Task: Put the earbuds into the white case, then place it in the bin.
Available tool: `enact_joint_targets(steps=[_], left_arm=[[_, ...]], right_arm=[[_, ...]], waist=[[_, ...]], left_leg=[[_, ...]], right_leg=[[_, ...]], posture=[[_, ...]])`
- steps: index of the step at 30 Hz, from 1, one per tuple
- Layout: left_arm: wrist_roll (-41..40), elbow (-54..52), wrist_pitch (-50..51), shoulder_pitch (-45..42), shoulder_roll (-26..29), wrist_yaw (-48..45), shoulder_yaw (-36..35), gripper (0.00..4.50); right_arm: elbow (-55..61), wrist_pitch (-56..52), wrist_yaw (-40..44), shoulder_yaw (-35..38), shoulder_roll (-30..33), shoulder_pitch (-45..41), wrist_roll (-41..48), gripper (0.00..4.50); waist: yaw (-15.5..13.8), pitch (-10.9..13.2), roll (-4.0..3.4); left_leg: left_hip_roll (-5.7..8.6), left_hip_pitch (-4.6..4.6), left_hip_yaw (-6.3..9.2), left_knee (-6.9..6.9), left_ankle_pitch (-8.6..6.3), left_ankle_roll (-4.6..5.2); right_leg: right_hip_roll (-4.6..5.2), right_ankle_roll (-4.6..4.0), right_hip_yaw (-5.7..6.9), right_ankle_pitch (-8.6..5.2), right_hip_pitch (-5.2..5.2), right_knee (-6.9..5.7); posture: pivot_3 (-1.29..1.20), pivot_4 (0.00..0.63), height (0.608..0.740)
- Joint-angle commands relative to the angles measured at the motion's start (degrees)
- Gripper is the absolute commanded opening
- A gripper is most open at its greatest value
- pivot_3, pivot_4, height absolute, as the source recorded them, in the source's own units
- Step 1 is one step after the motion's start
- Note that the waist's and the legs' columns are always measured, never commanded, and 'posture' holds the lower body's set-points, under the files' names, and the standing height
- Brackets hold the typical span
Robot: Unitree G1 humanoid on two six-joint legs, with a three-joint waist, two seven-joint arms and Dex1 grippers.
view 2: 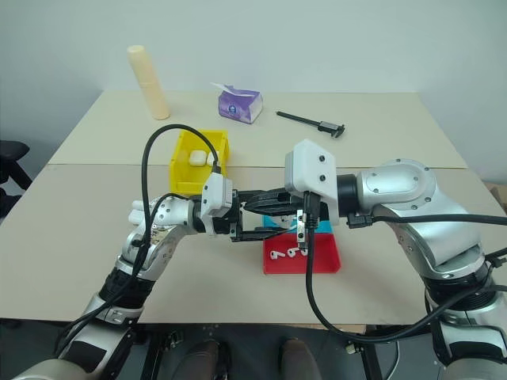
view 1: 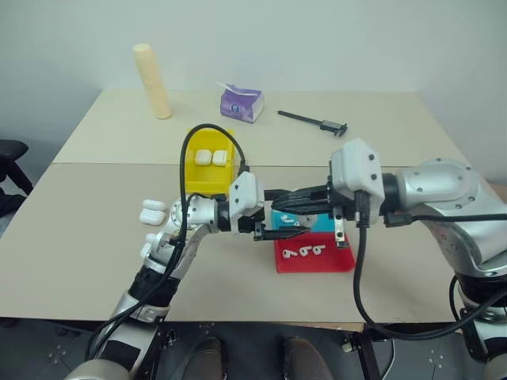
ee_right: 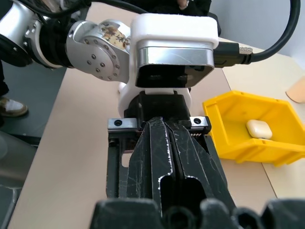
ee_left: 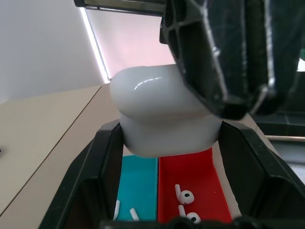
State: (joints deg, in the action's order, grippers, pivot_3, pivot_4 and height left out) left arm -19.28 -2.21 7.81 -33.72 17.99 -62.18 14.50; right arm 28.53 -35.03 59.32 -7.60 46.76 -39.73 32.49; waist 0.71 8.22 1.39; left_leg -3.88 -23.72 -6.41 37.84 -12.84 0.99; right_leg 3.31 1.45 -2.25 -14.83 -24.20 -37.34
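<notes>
1. Your scene: pale beige table (view 1: 95,261) against a plain white wall, w/ a seam running across the middle.
2. Far side of the table: a cream cylinder (view 1: 152,81) leaning upright, a purple tissue pack (view 1: 241,103) and a black caliper (view 1: 314,121).
3. The bin (view 1: 207,172), bright yellow, sits near table centre. You see two closed white cases in it in the left eye view.
4. Just beside the bin, toward the robot's left, more spare cases (view 1: 152,210) lie on the bare table.
5. Red tray (view 1: 314,257) is on the near side w/ three earbuds (view 1: 304,252) lying loose in it. Teal tray (ee_left: 139,187) butts against it; the left wrist view shows a couple of white stems there.
6. Left gripper (view 1: 279,232) points level toward the robot's right, above the trays. Its fingers are clamped on the white case (ee_left: 164,112); lid looks open, case sits crosswise between the pads.
7. Right gripper (view 1: 287,204) points toward the robot's left, tilted a bit down, fingers pressed together w/ no gap. Its tips meet the left gripper at the case, just over it.
8. You can't tell whether the right tips actually touch the case or whether they pinch anything.
</notes>
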Motion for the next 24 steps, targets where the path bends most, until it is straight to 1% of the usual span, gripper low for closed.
enact_joint_targets(steps=[1,7,12,18,21,24], left_arm=[[-1.1,-2.6,-2.1,0.1,-0.6,0.3,-1.3,2.75],[-2.5,-4.3,-2.6,1.7,0.6,-0.7,-2.7,2.75],[-2.2,-2.7,-4.1,1.3,0.5,-0.5,-3.6,2.75],[-2.2,-2.1,-4.2,0.6,0.8,-0.2,-4.6,2.75],[-1.6,-1.6,-5.1,1.0,0.8,1.4,-5.8,2.75],[0.3,-1.7,-3.9,0.9,0.4,7.4,-7.8,2.75]], right_arm=[[-0.7,2.6,0.9,0.1,1.6,0.2,-3.4,0.06],[-1.8,4.4,2.1,1.2,3.1,1.5,-5.1,0.06],[-2.3,4.6,3.1,0.8,4.1,1.0,-6.1,0.06],[-2.5,6.0,2.5,2.6,2.7,0.9,-5.3,0.06],[-3.0,4.7,0.9,7.3,0.3,-0.2,-0.3,0.06],[-3.3,3.2,-0.8,11.8,-0.9,-0.4,3.5,0.06]], waist=[[0.0,0.0,0.00],[0.0,0.0,0.00],[0.0,0.0,-0.01],[0.0,0.0,0.00],[0.0,0.0,0.00],[-0.1,0.0,0.00]], left_leg=[[0.00,0.00,0.00,0.00,0.00,0.00],[0.00,0.01,-0.01,0.00,0.00,0.00],[-0.01,0.01,0.00,0.00,0.00,0.00],[0.00,0.00,-0.01,0.00,0.00,0.00],[-0.01,0.01,-0.01,0.00,0.00,0.00],[-0.01,0.01,0.02,0.00,0.00,0.00]], right_leg=[[0.00,0.00,0.00,0.00,0.00,0.00],[0.00,0.00,0.00,0.00,0.01,0.01],[0.00,0.00,0.01,0.01,0.02,0.01],[0.01,0.01,0.01,0.01,0.02,0.04],[0.00,0.00,0.01,0.01,0.02,0.03],[0.00,0.00,0.01,0.02,0.03,0.01]], posture=[[0.00,0.150,0.740],[0.00,0.150,0.740],[0.00,0.150,0.740],[0.00,0.150,0.740],[0.00,0.150,0.740],[0.00,0.150,0.740]])
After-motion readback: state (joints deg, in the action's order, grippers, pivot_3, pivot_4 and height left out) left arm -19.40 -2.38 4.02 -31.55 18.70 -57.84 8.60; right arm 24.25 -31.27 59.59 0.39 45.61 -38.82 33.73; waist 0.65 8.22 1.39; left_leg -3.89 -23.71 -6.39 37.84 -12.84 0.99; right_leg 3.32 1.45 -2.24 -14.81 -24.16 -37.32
